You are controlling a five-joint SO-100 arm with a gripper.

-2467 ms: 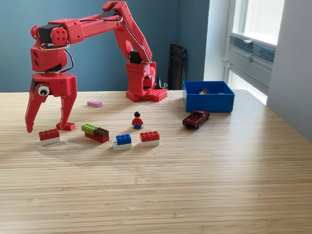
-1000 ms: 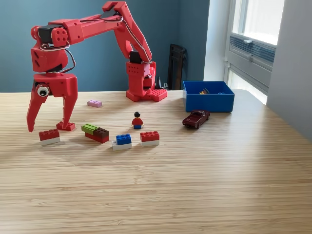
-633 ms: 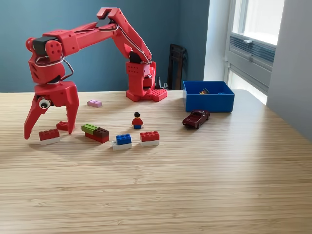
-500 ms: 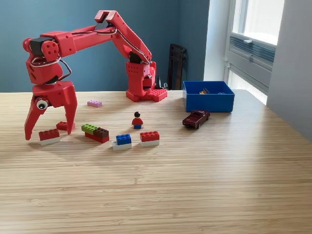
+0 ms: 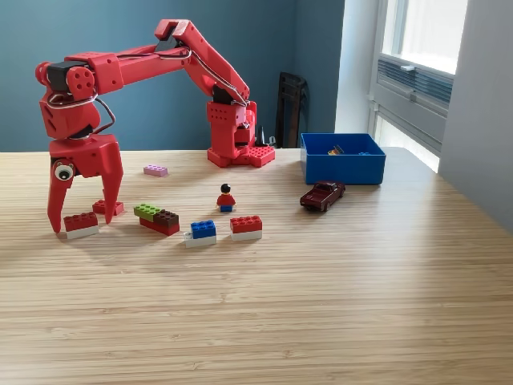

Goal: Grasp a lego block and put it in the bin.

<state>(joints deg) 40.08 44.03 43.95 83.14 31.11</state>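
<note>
My red gripper (image 5: pixel 82 216) hangs at the exterior view's left, open, its two fingers straddling a red-on-white lego block (image 5: pixel 81 224) on the table. One fingertip (image 5: pixel 54 226) is at the block's left end, the other (image 5: pixel 110 212) behind its right end. The fingers stand close to the block; contact cannot be told. A small red brick (image 5: pixel 104 207) lies just behind. Further right lie a green-brown-red stack (image 5: pixel 157 218), a blue-on-white block (image 5: pixel 201 233) and a red-on-white block (image 5: pixel 246 227). The blue bin (image 5: pixel 342 166) stands at the back right with small pieces inside.
A lego minifigure (image 5: pixel 226 198) stands mid-table and a dark red toy car (image 5: pixel 322 194) sits in front of the bin. A pink brick (image 5: pixel 155 170) lies near the back. The arm's red studded base (image 5: pixel 237 136) is at the back centre. The table's right edge runs near the window.
The gripper has come down slightly at the red-on-white block, and its fingers are open as wide as before. The blocks have not moved.
</note>
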